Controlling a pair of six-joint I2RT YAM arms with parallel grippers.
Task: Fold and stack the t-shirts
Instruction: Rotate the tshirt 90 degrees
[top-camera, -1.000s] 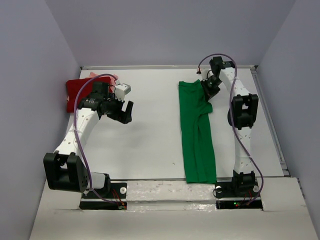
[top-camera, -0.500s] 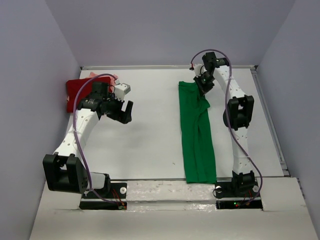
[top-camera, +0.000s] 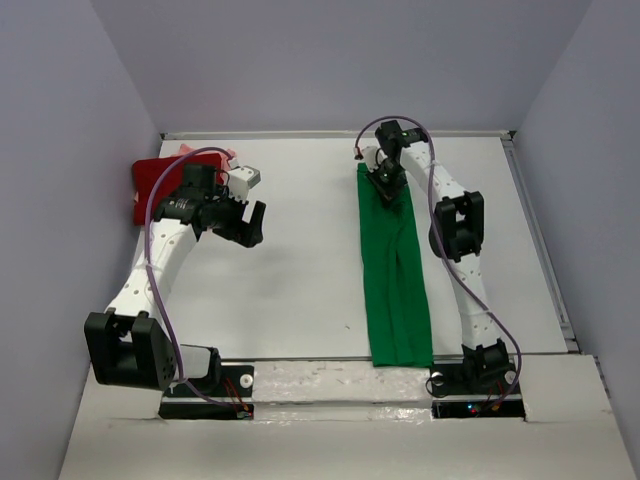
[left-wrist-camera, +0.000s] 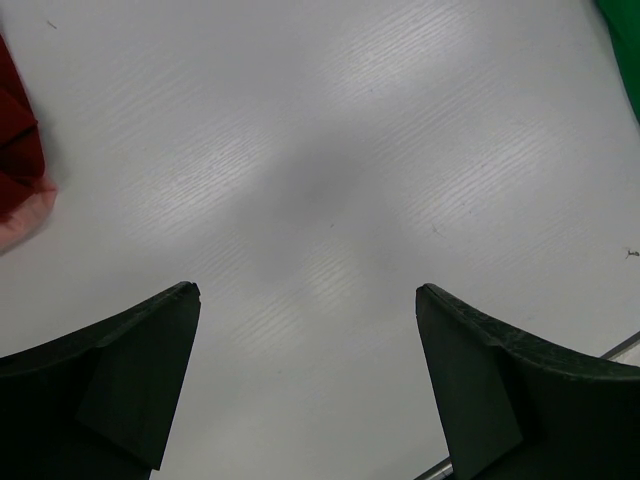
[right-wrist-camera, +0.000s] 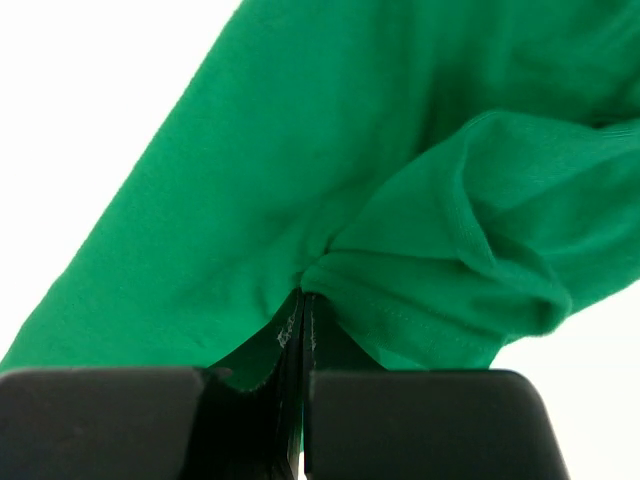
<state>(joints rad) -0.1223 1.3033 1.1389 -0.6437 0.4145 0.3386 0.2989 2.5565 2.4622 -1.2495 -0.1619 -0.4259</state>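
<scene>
Treat green t-shirt, laid as a narrow strip down the right of the table with far end pinched in the closed right gripper, as light and limp, taking hold at corners or hems, with left gripper wide and empty near dark red t-shirt.

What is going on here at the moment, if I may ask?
The right gripper is shut on the far end of the green t-shirt, which lies as a long strip on the right of the table. The left gripper hangs open over bare table, holding nothing. The dark red t-shirt sits at the far left, a pink t-shirt peeking out at its edge.
</scene>
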